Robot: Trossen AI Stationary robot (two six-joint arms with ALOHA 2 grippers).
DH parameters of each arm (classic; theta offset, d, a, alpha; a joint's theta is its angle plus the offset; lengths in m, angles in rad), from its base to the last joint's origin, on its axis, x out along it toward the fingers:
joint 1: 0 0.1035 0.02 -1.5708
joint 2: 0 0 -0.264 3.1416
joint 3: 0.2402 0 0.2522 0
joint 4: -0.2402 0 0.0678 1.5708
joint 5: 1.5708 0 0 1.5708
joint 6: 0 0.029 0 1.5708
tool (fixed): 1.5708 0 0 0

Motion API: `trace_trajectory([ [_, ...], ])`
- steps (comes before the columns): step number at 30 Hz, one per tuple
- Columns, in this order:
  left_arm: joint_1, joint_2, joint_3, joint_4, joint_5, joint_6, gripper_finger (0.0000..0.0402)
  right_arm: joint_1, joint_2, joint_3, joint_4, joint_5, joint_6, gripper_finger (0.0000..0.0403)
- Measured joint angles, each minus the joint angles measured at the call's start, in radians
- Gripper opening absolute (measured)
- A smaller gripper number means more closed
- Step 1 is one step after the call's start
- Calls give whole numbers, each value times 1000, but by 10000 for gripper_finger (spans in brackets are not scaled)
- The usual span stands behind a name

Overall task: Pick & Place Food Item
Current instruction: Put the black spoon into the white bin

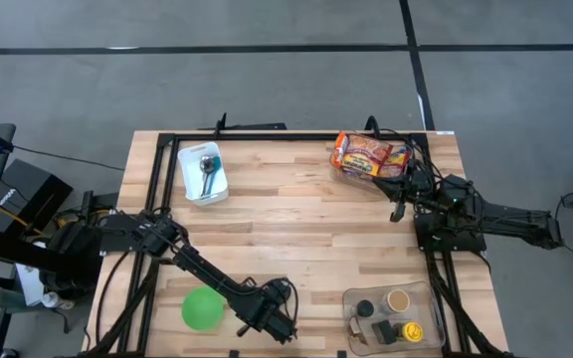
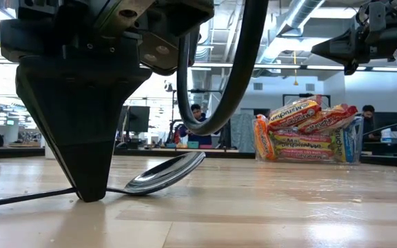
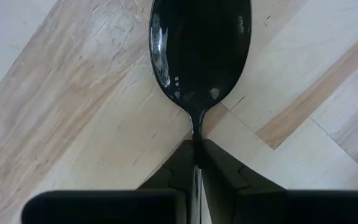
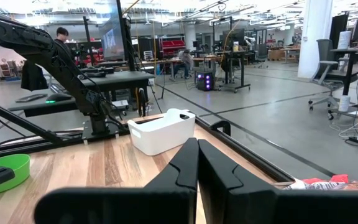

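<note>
A dark shiny spoon (image 3: 201, 50) lies near the table's front edge, and my left gripper (image 3: 196, 163) stands over it, pointing down and shut on it. In the low view the spoon's bowl (image 2: 165, 172) tilts upward to the right of the fingers (image 2: 92, 186). The food item, a bundle of orange snack packs (image 1: 371, 156), rests on the table at the far right. My right gripper (image 1: 398, 209) waits shut beside the packs, level and above the table. A green bowl (image 1: 203, 309) sits just left of my left gripper (image 1: 267, 320). My left gripper pinches the spoon's thin neck (image 3: 196, 134), just behind the bowl, between its two fingertips. The fingers come from above, pointing down, and lie across the handle. The handle (image 2: 19, 199) runs along the table on the arm's side of the fingers, and the bowl slants up.
A white bin (image 1: 203, 172) with a utensil in it stands at the far left. A clear container (image 1: 394, 316) with small jars sits at the near right. Bare wood lies across the table's middle. People sit at desks in the room beyond.
</note>
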Motion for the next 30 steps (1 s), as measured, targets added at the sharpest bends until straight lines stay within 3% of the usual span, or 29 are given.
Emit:
trace_trajectory([
  [13, -2, -22, -5, -30, -4, 4, 16, 0, 0, 0, 0, 0, 0, 0],
  [30, -3, -331, -3, -189, -204, 43, 13, 0, 0, 0, 0, 0, 0, 0],
])
